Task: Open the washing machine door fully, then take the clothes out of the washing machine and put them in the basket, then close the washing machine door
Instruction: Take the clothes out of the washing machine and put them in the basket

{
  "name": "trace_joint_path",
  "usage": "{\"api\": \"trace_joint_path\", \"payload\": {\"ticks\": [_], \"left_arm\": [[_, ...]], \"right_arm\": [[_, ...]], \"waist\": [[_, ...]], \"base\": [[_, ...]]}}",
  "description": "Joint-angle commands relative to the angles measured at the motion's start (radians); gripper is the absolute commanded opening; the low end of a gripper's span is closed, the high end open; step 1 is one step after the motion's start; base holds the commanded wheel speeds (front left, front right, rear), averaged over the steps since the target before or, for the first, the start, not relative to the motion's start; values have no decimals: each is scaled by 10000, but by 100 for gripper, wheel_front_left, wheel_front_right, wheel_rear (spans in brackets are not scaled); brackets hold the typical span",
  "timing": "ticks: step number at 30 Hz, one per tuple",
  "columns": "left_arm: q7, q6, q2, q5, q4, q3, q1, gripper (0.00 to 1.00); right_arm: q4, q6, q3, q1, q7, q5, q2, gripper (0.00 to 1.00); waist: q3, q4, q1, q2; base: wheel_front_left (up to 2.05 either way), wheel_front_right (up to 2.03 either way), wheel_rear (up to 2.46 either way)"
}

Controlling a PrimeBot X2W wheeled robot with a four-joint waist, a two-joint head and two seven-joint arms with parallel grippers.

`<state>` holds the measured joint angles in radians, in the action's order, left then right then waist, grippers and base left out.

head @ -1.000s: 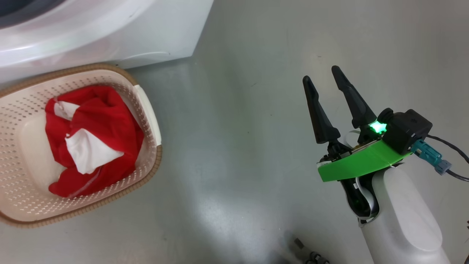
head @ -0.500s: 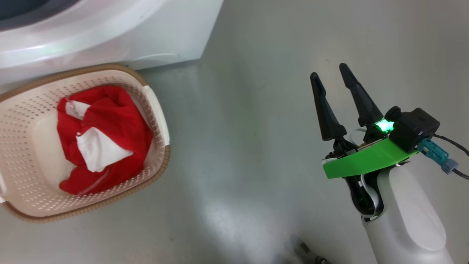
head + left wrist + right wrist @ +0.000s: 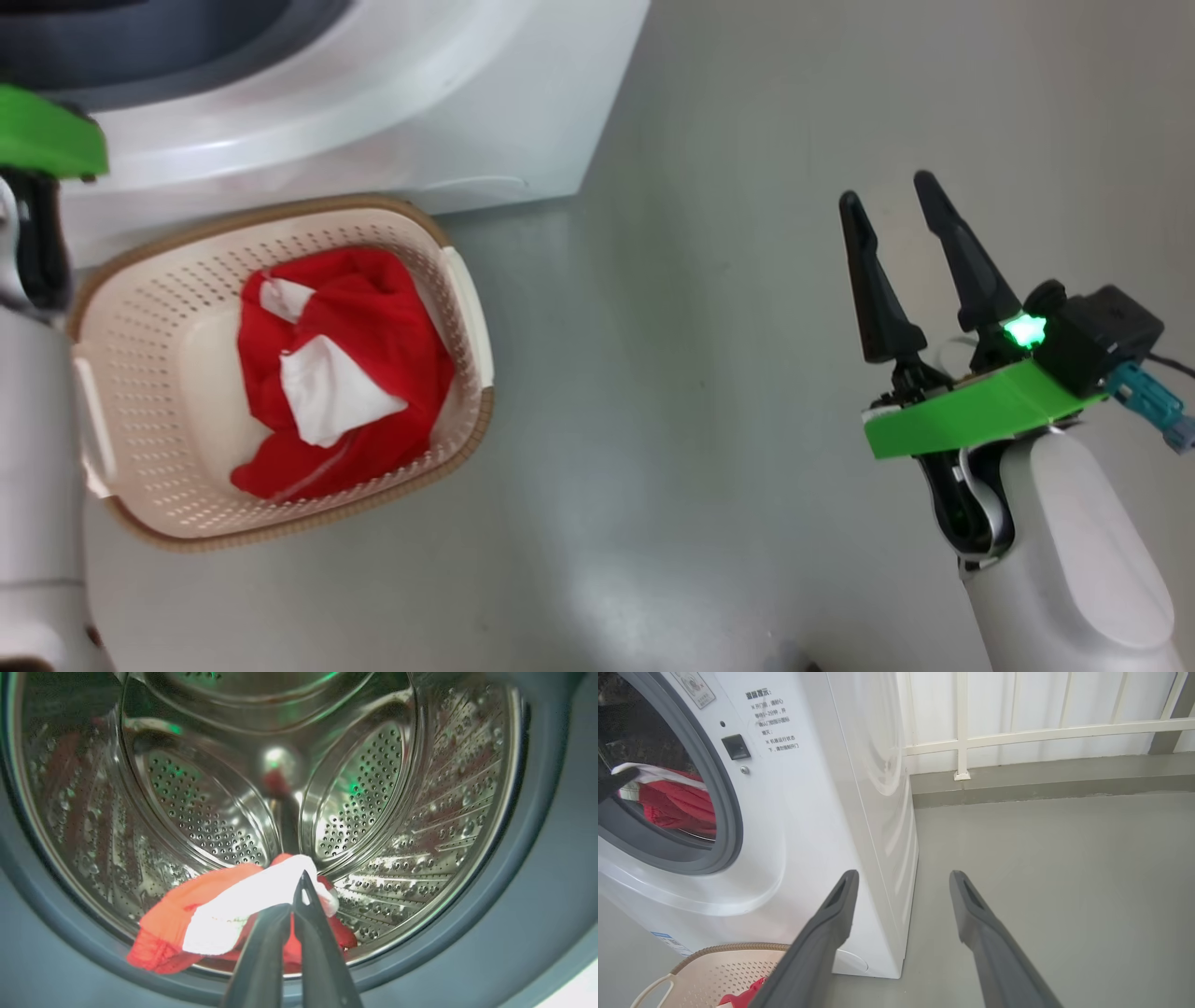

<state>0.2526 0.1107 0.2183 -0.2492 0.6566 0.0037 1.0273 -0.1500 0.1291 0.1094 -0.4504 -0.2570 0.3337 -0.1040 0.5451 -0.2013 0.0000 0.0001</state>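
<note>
Washing machine [image 3: 822, 812]: Chinese print [image 3: 773, 718] beside drum mouth [image 3: 731, 826], blue-white sticker [image 3: 670, 942] low. Left claw [image 3: 293, 896] pinching clothes [image 3: 219, 910]; right claw [image 3: 903, 873] spread.

On the white front of the washing machine [image 3: 817, 826], right of the drum mouth [image 3: 731, 826], I see black Chinese print [image 3: 773, 721]. Its heading looks like 温馨提示; the lines beneath are too small. A sticker [image 3: 693, 688] at the top edge and a blue-white label [image 3: 672, 943] near the bottom edge are unreadable.
</note>
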Motion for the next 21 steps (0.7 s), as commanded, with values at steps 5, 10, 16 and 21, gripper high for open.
{"api": "trace_joint_path", "payload": {"ticks": [5, 10, 16, 21], "left_arm": [[90, 128, 102, 159, -1949, 500, -1288, 0], [90, 163, -120, 291, -3469, 635, -2425, 0], [91, 181, -327, 352, -5284, 859, -3701, 0], [91, 185, -511, 381, -6621, 1009, -4496, 0]], "right_arm": [[222, 16, 34, 544, -48, -157, -132, 100], [235, 16, -74, 818, -48, -130, -254, 100], [258, 16, -215, 1106, -48, -121, -357, 100], [256, 16, -287, 1264, -48, -107, -426, 100]], "waist": [[-572, 352, 0, -1], [-882, 482, 0, -1], [-1228, 610, 0, -1], [-1413, 713, 0, -1]], "base": [[0, 0, 0], [0, 0, 0], [0, 0, 0], [0, 0, 0]]}}
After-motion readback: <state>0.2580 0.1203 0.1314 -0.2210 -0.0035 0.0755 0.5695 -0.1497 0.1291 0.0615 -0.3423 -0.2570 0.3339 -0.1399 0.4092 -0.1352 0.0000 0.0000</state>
